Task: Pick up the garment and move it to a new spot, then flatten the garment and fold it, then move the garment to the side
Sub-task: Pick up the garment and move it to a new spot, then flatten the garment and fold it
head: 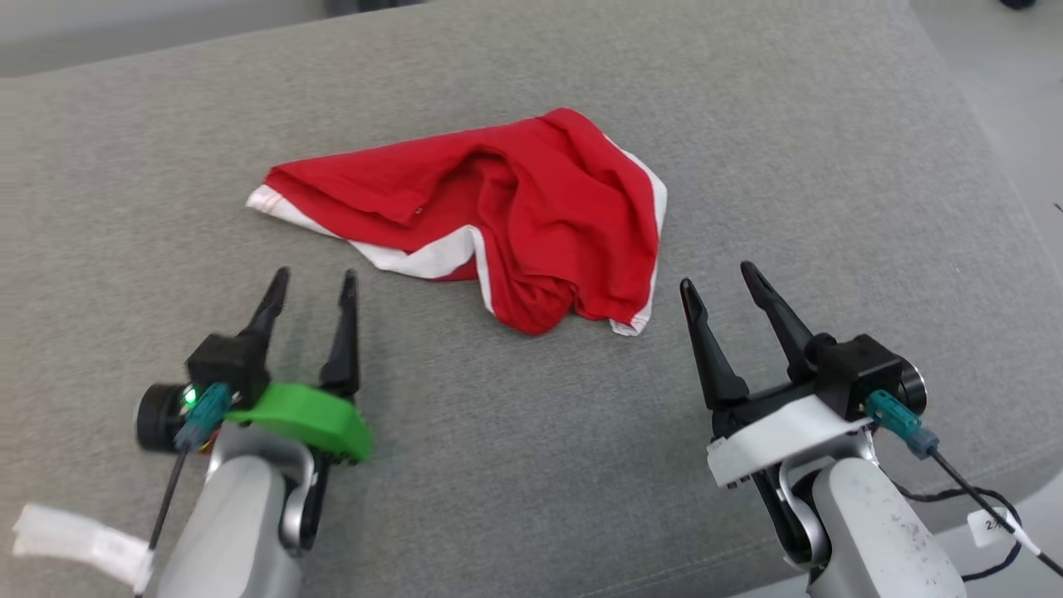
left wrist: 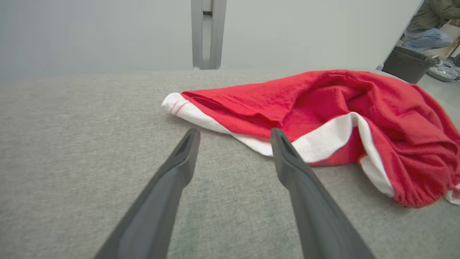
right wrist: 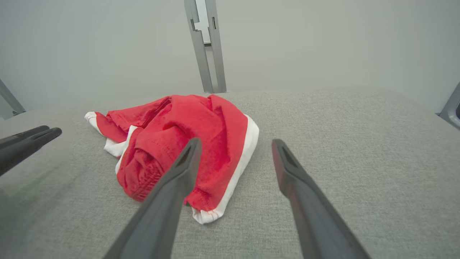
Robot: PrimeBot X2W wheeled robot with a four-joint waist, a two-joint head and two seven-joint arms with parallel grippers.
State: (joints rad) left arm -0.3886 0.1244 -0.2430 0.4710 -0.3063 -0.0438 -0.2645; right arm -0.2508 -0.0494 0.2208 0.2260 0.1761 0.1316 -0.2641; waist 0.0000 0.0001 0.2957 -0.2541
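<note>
**Current state**

1. The garment (head: 515, 208), red with white trim (head: 423, 259), lies crumpled in several overlapping layers near the middle of the grey cushion (head: 830, 166), slightly closer to its far edge. It has not been lifted.
2. The left gripper (head: 315, 278) is held toward the near left corner with its 2 fingers spread and nothing between them. Its tips are near the trimmed front edge of the garment but apart from it.
3. The right gripper (head: 718, 274) is held toward the near right corner, also spread and empty, just beside the bunched near right corner of the garment.

**Hazards judged from this state**

- If only the top layer is pinched, the layers beneath are likely to be dragged or left behind, and the bundle may be twisted further.
- If the fingertips are driven too deep, the soft cushion cover may be caught together with the cloth.
- If 1 point is lifted well before the other, the fabric may slip free or hang unevenly, so that later flattening is made harder.
- If the garment is released too close to a cushion edge, it may slide off.
</note>
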